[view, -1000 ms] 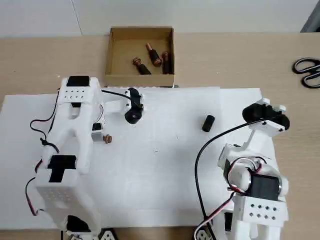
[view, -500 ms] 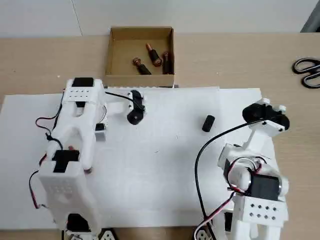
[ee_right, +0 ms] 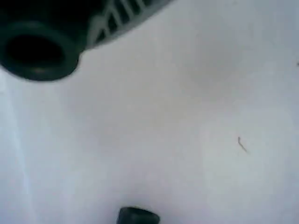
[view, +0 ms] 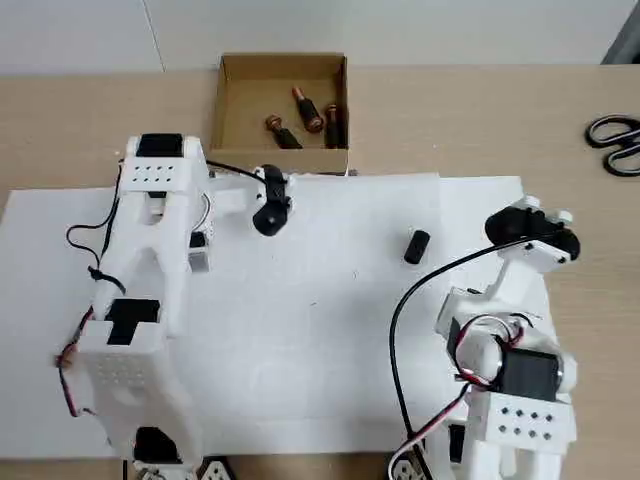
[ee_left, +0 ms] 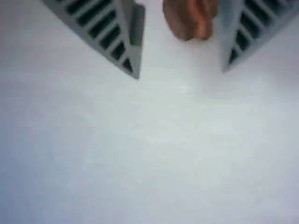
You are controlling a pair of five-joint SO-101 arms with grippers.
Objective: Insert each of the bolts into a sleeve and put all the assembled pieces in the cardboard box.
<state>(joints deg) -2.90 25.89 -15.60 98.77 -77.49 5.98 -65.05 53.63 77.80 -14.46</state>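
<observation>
A copper bolt [ee_left: 191, 18] lies on the white mat [view: 330, 340] between the spread fingers [ee_left: 117, 37] of my left gripper [ee_left: 181, 69], which is open and low over the mat. From above, that gripper [view: 200, 255] is at the mat's left side, and the arm covers the bolt. My right gripper [view: 525, 228] hangs at the mat's right edge, shut on a black sleeve [ee_right: 35, 53] whose bore faces the camera. A second black sleeve [view: 416, 246] lies loose on the mat to its left, also seen from the right wrist [ee_right: 138, 215]. The cardboard box [view: 228, 110] holds three assembled pieces [view: 300, 118].
Scissors [view: 615, 140] lie on the wooden table at the far right. The left arm's black cable and camera [view: 268, 210] hang just in front of the box. Bare mat stretches between the two arms.
The left arm has shifted toward the box and come down over the bolt, which the high view showed beside it a second ago. The right arm has not moved.
</observation>
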